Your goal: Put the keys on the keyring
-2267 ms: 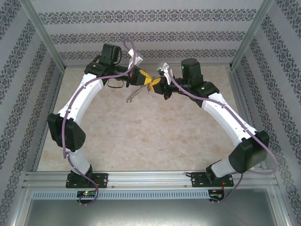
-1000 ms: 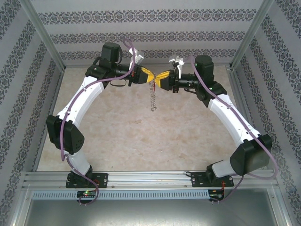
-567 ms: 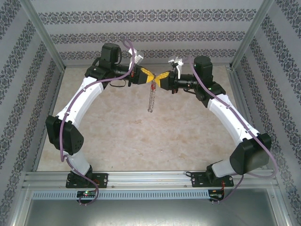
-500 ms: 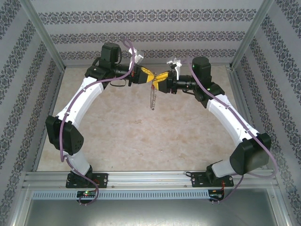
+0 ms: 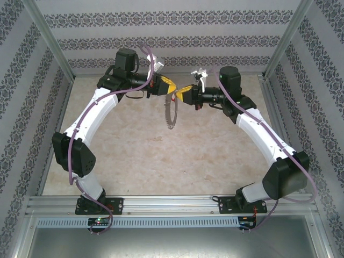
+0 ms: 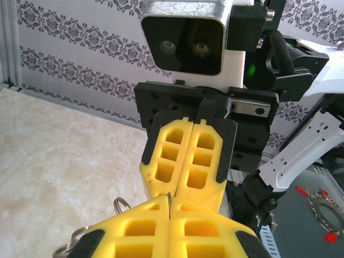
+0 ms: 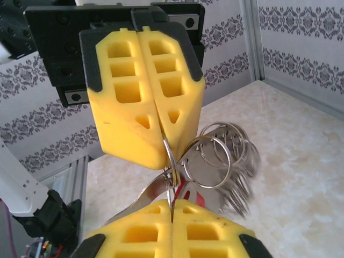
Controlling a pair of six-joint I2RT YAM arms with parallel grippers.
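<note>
Setting: a pale marble-patterned desk (image 5: 161, 156) enclosed by wallpapered walls (image 5: 172, 43) with dark ornamental bands. The keyring (image 5: 171, 113) is held in mid-air above the far middle of the desk. From the top view it hangs as a narrow silvery loop straight down from the point where the two arms meet, apart from the desk surface.

In the right wrist view the thin wire of the keyring (image 7: 236, 172) runs between two pairs of yellow fingers set tip to tip, and its small silvery rings fan out to the right of them. The left fingers (image 7: 129, 107) are closed flat together, with the wire emerging from their seam. The right fingers (image 7: 134, 239) are likewise closed, and the wire enters their seam from above, so both pairs pinch the keyring. The key (image 7: 154, 189) shows as a patch of red just behind the wire, directly above the right fingers. Whether it is threaded on the loop cannot be told.
</note>
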